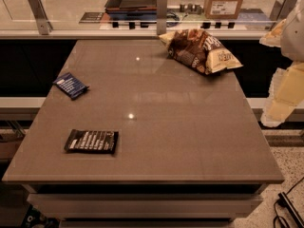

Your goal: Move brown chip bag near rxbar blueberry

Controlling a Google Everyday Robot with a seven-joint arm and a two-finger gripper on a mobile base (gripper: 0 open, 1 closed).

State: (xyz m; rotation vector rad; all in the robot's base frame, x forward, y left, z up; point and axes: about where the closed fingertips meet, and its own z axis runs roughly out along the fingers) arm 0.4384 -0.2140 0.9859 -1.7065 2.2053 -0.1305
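Brown chip bag: at the far right of the table, close to the far edge, lying on its side and puffed with air. Dark brown crinkled film, glossy, with cream-yellow ends and printed lettering. Well apart from the rxbar blueberry, a small flat dark-blue rectangle with pale text lines, lying askew at the left side. Between them, a long stretch of smooth grey-brown tabletop, shiny enough to reflect lights.

Gripper: off the table's right edge, near the bag but not touching it, cream-coloured. Wide open. Nothing seen in its hold.

Judged step: the reach for the bag, with no grasp made yet. Best to come in over the bag and pinch a sealed end or a firm fold, not the air-filled belly, which would likely slip or crush. Then lift clear rather than drag, carry left, and set down just beside the blue bar without covering or nudging it: a light flat wrapper, apt to slide on the slick top. Steer clear of the black bar wrapper at the near left, flat, with white text, not the target.
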